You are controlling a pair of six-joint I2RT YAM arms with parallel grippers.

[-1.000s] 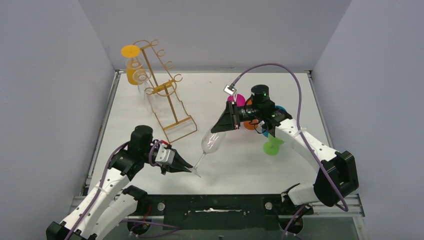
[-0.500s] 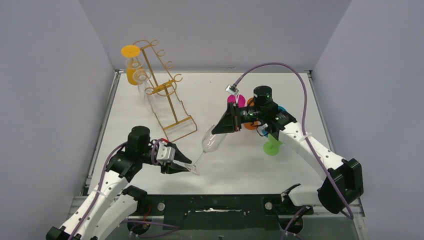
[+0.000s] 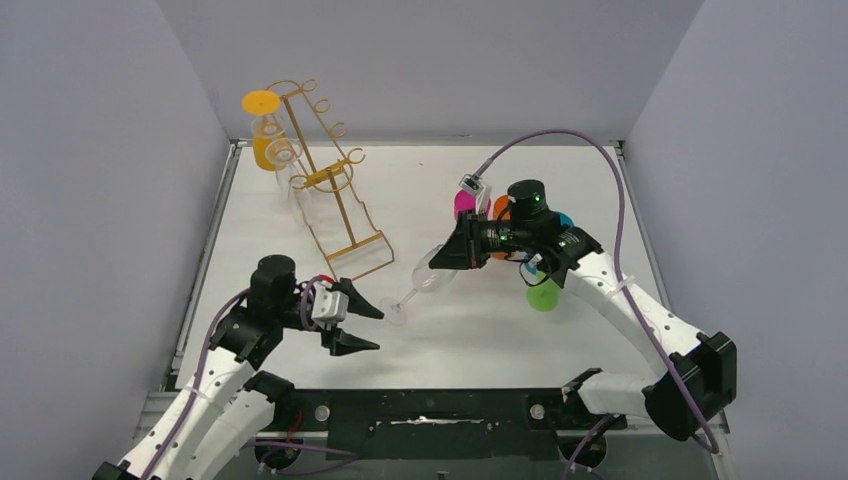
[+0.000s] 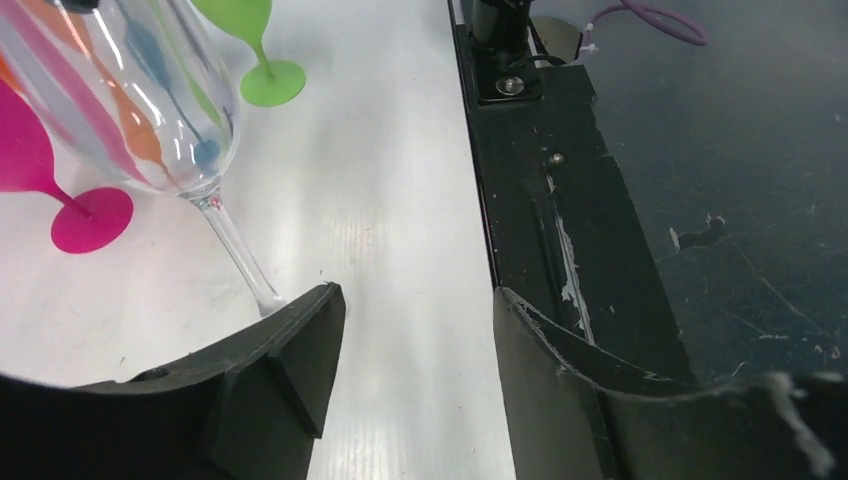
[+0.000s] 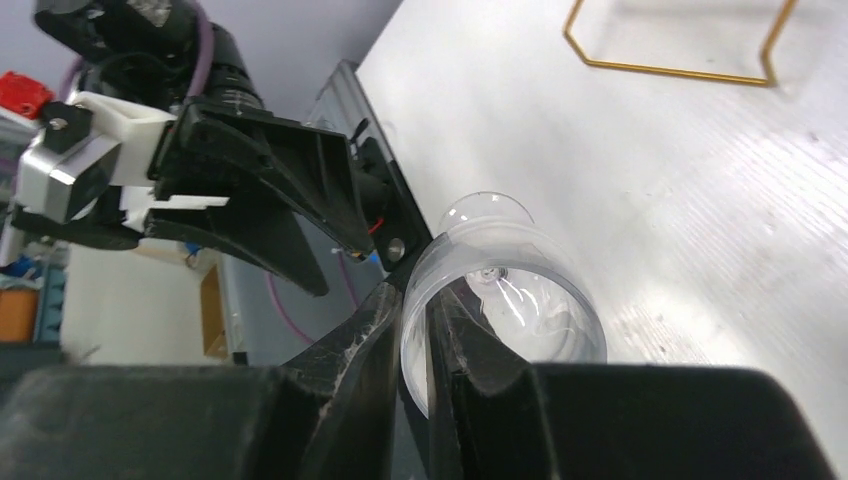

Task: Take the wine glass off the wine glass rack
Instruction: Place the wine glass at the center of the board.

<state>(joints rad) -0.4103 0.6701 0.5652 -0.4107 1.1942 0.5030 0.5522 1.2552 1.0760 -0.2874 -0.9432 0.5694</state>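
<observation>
I hold the wine glass [image 3: 422, 286] clear of the wine glass rack [image 3: 335, 190], at the rack's 5 o'clock. It is tilted, rim pinched by my right gripper [image 3: 440, 263], while my left gripper [image 3: 378, 330] gapes empty. Next I judge: stand it down gently.

So the white tabletop [image 3: 480, 340] has a little cluster of coloured plastic goblets over on the right side. The green goblet [image 3: 543, 295] is standing upright nearest the front, and the left wrist view shows its round foot [image 4: 272, 83] flat on the surface. The pink goblet [image 3: 465, 203] is upright too, well apart from the green one. An orange goblet [image 3: 498, 208] and a blue goblet [image 3: 565, 220] are mostly hidden. A yellow goblet [image 3: 262, 103] hangs foot-up in the far left corner. Pale grey walls [image 3: 430, 60] all round, plus a scuffed black rail [image 3: 430, 415] along the near edge.
</observation>
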